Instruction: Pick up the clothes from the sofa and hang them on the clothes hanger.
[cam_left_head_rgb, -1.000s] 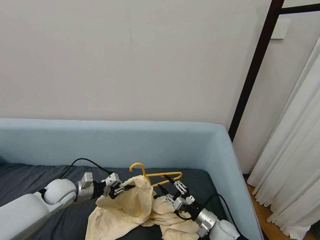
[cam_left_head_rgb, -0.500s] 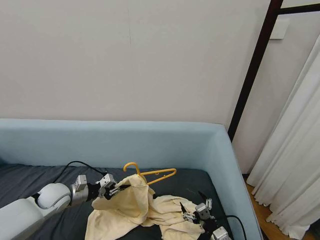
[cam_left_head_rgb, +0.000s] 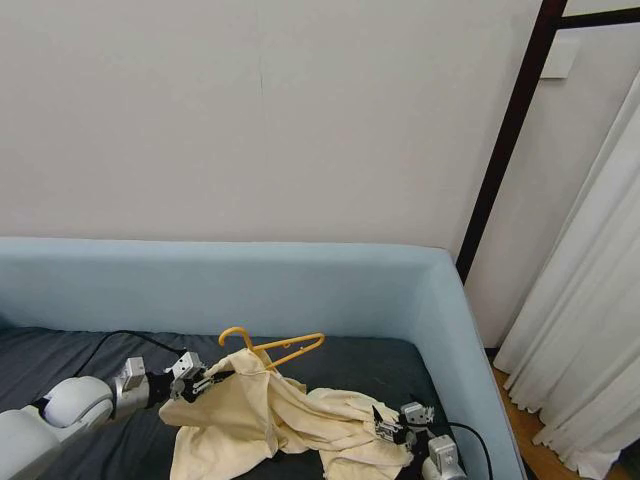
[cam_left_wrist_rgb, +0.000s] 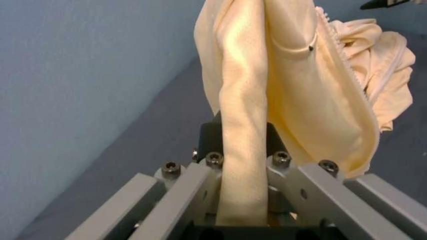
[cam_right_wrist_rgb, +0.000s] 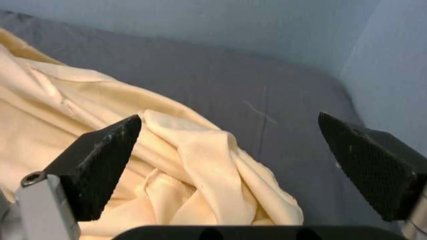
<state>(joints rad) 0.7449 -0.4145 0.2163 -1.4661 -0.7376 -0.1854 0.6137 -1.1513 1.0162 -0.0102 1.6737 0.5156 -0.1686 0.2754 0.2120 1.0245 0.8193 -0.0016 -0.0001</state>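
Hanger: the hook and one arm show; the remainder lies under the garment. How the garment sits on it cannot be told.

Garment: the lower hem is cut by the head view's bottom edge.

Left gripper: one dark fingertip shows on top of the cloth. In the wrist view a fold clamped between the fingers hides the pads.

Left arm: cut by the bottom left corner.

Right gripper: small at the bottom edge, with the arm cut off there. In the wrist view its spread fingers run out of frame.

Black frame: the top is cut off and the foot is hidden behind the sofa wall.
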